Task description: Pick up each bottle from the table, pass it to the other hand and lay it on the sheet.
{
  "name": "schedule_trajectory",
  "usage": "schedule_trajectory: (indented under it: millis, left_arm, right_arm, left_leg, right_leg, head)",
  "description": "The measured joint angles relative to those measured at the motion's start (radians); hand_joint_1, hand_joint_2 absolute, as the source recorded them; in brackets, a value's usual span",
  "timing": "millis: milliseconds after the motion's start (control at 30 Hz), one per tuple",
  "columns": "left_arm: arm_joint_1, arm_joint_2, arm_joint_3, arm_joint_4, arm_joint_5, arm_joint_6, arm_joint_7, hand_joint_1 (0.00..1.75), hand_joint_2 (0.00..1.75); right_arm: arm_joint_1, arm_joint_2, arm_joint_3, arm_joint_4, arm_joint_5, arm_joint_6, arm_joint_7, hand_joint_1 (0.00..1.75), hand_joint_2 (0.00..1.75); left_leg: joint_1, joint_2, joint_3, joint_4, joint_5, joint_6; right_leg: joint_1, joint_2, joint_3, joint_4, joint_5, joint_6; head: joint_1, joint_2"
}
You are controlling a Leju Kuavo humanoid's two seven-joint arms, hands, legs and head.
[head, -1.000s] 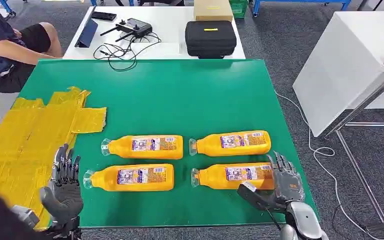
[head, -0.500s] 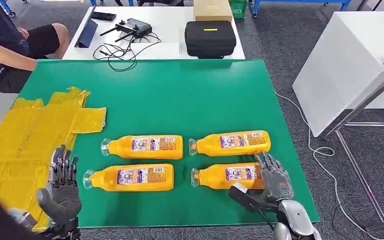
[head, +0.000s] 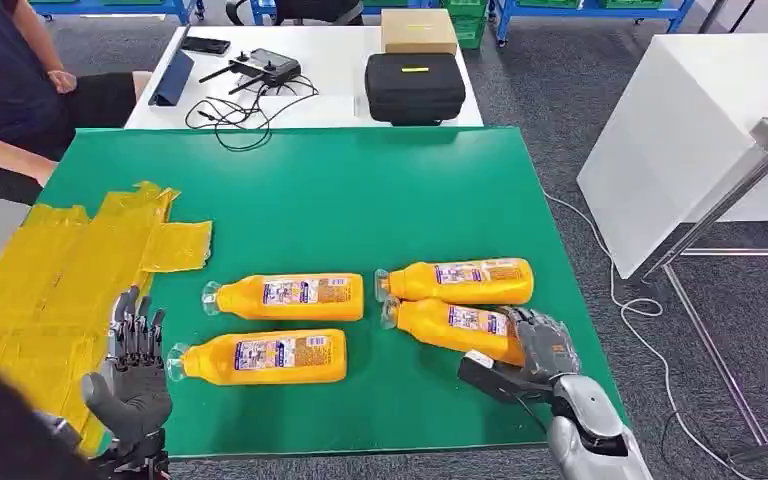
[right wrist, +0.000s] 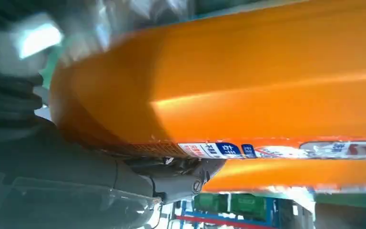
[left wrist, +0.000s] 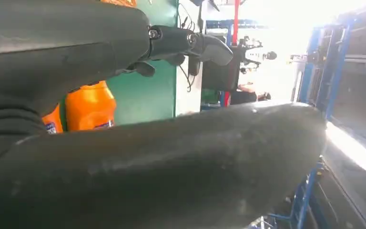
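your right hand (head: 538, 352) is closed around the base end of one orange bottle (head: 457, 327) near the right edge of the green desk (head: 360, 190), toward the front right corner. its fingers (head: 540, 335) curl over the top of the bottle and the thumb (head: 485, 374) lies on the near side of it. in the right wrist view the orange body (right wrist: 248, 76) of this bottle sits very close against the palm, so you can see the hold is firm. the bottle is tilted, with its cap end pointing to the back and to the left, and this cap end is just beside the cap end of the second bottle (head: 457, 282), which lies behind it, parallel to the front edge. i cannot tell if the held bottle is already off the desk or rests on it.

your left hand (head: 130, 372) holds nothing. it stands with fingers (head: 134, 325) upward and apart, palm open, at the front left corner of the desk, over the border of the yellow sheet (head: 55, 285). the sheet covers the left side of the desk and is wrinkled.

two more bottles lie on their sides in the middle of the front half of the desk: the third bottle (head: 285, 297) behind and the fourth bottle (head: 260, 357) nearer to the front edge, both with caps toward the left. the fourth one is near the left hand but apart from it.
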Motion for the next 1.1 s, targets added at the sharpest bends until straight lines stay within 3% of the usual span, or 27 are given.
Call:
schedule_trajectory:
  millis: [67, 167, 200, 233, 400, 500, 633, 800, 967, 1100]
  left_arm:
    - [-0.001, 0.003, -0.005, 0.005, 0.007, 0.000, -0.001, 0.00, 0.00]
    - [-0.002, 0.010, -0.010, 0.013, 0.047, -0.014, 0.000, 0.00, 0.00]
    - [-0.002, 0.011, -0.009, 0.015, 0.056, -0.016, 0.006, 0.00, 1.75]
    - [-0.002, 0.013, -0.008, 0.018, 0.067, -0.020, 0.010, 0.00, 1.75]
    - [-0.002, 0.019, 0.006, 0.028, 0.088, -0.019, 0.040, 0.00, 1.75]
    - [0.000, 0.019, 0.018, 0.027, 0.099, -0.026, 0.054, 0.00, 1.75]
    - [0.006, 0.018, 0.018, 0.024, 0.111, -0.045, 0.063, 0.00, 1.75]
    - [0.025, 0.013, -0.008, -0.002, 0.123, -0.043, 0.063, 0.00, 1.75]
    - [0.033, 0.013, -0.078, -0.031, 0.167, -0.007, 0.064, 0.00, 1.75]
    - [0.032, 0.018, -0.142, -0.047, 0.197, 0.028, 0.072, 0.00, 1.75]
  right_arm:
    - [-0.012, -0.006, -0.001, 0.026, -0.030, -0.002, -0.028, 1.75, 1.75]
    - [-0.022, -0.015, -0.022, 0.054, -0.147, 0.014, -0.179, 1.75, 1.75]
    - [-0.019, -0.015, -0.033, 0.051, -0.193, 0.044, -0.232, 1.75, 1.75]
    - [-0.006, -0.015, -0.042, 0.031, -0.252, 0.101, -0.288, 1.75, 1.75]
    - [0.093, 0.013, -0.053, -0.157, -0.545, 0.383, -0.434, 1.75, 1.75]
    - [0.138, 0.042, -0.042, -0.321, -0.671, 0.402, -0.429, 1.75, 1.75]
    - [0.156, 0.069, 0.022, -0.491, -0.708, 0.344, -0.388, 1.75, 1.75]
    - [0.130, 0.100, 0.159, -0.542, -0.679, 0.218, -0.334, 1.75, 1.75]
    - [-0.042, 0.169, 0.281, -0.349, -0.639, 0.058, -0.289, 1.75, 1.75]
    - [-0.188, 0.246, 0.353, -0.149, -0.621, -0.001, -0.253, 1.75, 1.75]
  left_leg:
    - [0.000, 0.001, 0.004, 0.000, -0.001, 0.000]
    - [0.000, 0.003, 0.007, 0.000, -0.001, 0.002]
    - [0.000, 0.002, 0.007, 0.000, -0.001, 0.002]
    - [0.000, 0.002, 0.006, 0.000, -0.001, 0.002]
    - [0.000, -0.006, -0.004, 0.001, 0.003, 0.003]
    - [0.001, -0.007, -0.017, 0.001, 0.006, 0.000]
    - [0.001, -0.007, -0.018, 0.000, 0.006, 0.000]
    - [0.002, -0.007, -0.021, 0.000, 0.006, 0.000]
    - [0.002, -0.006, -0.021, 0.000, 0.007, -0.002]
    - [0.002, -0.006, -0.021, 0.000, 0.009, -0.001]
  right_leg:
    - [0.000, 0.002, 0.004, 0.000, -0.001, 0.000]
    - [0.000, 0.003, 0.007, 0.000, -0.001, 0.001]
    - [0.000, 0.003, 0.008, 0.000, 0.000, 0.002]
    - [0.000, 0.003, 0.017, 0.000, 0.003, 0.002]
    - [0.000, -0.004, 0.011, 0.001, 0.003, 0.002]
    - [-0.001, -0.007, -0.002, 0.004, 0.003, 0.001]
    - [0.000, -0.007, -0.005, 0.004, 0.003, 0.001]
    - [0.000, -0.006, -0.006, 0.004, 0.002, 0.000]
    - [0.000, -0.005, -0.007, 0.004, 0.003, 0.000]
    - [0.000, -0.006, -0.008, 0.005, 0.004, 0.000]
  head:
    - [0.000, 0.000]
    - [0.000, 0.000]
    - [0.000, 0.000]
    - [0.000, 0.000]
    - [-0.001, 0.000]
    - [-0.002, 0.000]
    - [-0.001, 0.000]
    - [-0.001, 0.000]
    - [-0.001, 0.000]
    - [-0.001, 0.000]
